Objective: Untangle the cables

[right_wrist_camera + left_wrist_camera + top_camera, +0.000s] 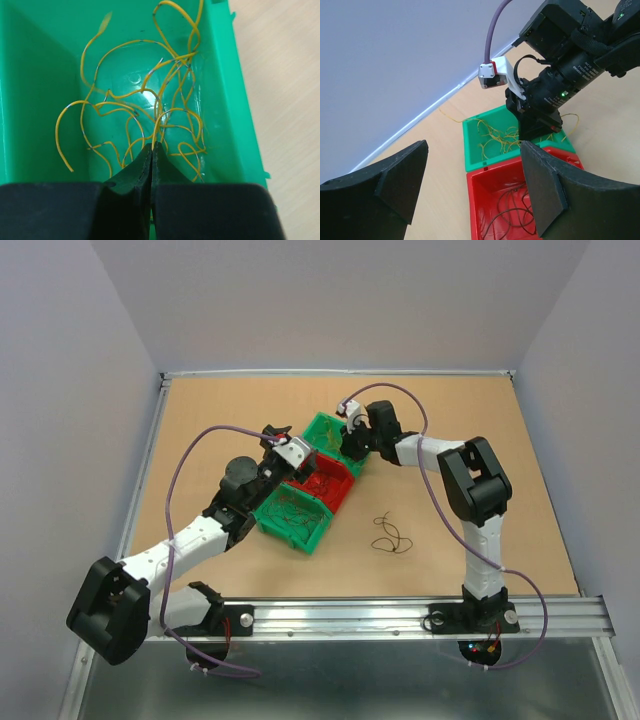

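Pale grey walls [330,300] close in a tan wooden table [480,460]. From above, three bins sit side by side near its middle: a far green bin [322,428], a red bin [338,496] and a near green bin [312,532]. One dark cable [390,535] lies curled on the bare wood, apart from the bins. The left gripper [287,447] hangs over the red bin. The right gripper [351,444] dips into the far green bin.

From the left wrist, the left gripper's fingers [402,172] are spread wide with nothing between them. Beyond them, brown cables [512,212] lie loose in the red bin, and the right arm hides part of the yellow cables [497,137] in the far green bin.

From the right wrist, yellow cables lie tangled across the green floor. The right gripper's fingers [142,167] are pressed together at a strand; whether they pinch it, I cannot tell
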Controlling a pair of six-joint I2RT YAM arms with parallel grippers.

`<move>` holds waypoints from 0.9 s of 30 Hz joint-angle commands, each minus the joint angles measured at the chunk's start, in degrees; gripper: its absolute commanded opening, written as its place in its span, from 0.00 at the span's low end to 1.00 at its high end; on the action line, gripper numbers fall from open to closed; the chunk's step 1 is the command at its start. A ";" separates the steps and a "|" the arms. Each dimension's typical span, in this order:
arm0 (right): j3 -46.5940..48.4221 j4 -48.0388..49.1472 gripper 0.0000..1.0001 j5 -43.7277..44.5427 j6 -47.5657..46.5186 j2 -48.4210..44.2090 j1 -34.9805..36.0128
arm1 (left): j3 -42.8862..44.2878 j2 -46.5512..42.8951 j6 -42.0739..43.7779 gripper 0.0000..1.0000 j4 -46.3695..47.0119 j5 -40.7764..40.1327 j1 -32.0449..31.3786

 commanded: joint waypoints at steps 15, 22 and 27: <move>3.64 1.12 0.35 1.72 5.44 -6.11 0.71 | 1.56 2.48 -4.06 0.99 9.32 -6.86 1.74; -7.25 13.14 0.73 4.88 12.21 -17.00 0.98 | 2.27 3.71 -3.18 0.99 8.08 -5.72 1.65; -11.04 12.30 0.81 7.25 13.88 -22.72 1.07 | 2.45 3.54 -3.00 0.99 7.56 -5.63 1.74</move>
